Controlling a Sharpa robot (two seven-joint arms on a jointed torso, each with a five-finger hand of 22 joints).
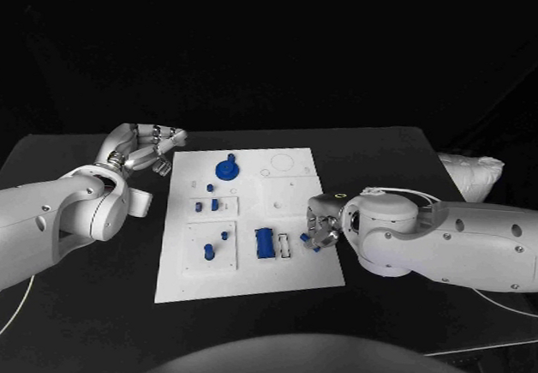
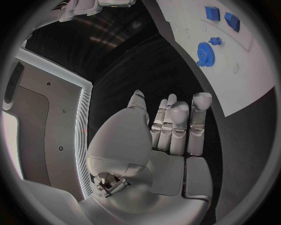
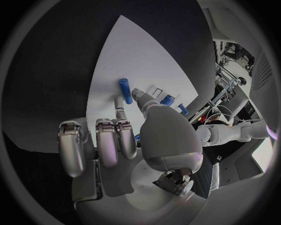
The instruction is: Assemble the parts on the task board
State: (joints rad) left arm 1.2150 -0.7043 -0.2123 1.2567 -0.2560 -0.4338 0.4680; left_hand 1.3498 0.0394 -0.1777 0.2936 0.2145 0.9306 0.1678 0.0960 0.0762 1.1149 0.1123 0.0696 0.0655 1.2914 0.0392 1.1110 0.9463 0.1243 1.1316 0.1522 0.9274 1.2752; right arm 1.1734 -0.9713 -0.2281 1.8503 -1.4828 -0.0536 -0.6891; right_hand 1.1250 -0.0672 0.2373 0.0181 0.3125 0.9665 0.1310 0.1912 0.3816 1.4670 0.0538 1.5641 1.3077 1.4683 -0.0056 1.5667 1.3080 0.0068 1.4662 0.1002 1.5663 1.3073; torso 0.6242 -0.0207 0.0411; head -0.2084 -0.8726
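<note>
Head view: task board (image 1: pixel 244 279) lies mid-table, blue parts on it, gear (image 1: pixel 226 168) near its far end. Left hand (image 1: pixel 145 148) hovers off the board's far-left corner, fingers together, empty. Right hand (image 1: pixel 321 225) at the board's right edge, over small blue part (image 1: pixel 305 238); grasp cannot be judged.

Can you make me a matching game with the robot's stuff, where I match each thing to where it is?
Things:
1. blue gear
2. left robot hand
3. right robot hand
4. blue block

Places:
A. at the white board's right edge
B. off the board, beside its far left corner
C. on the board's far part
D. on the board's near part

Pairs: 1-C, 2-B, 3-A, 4-D
</note>
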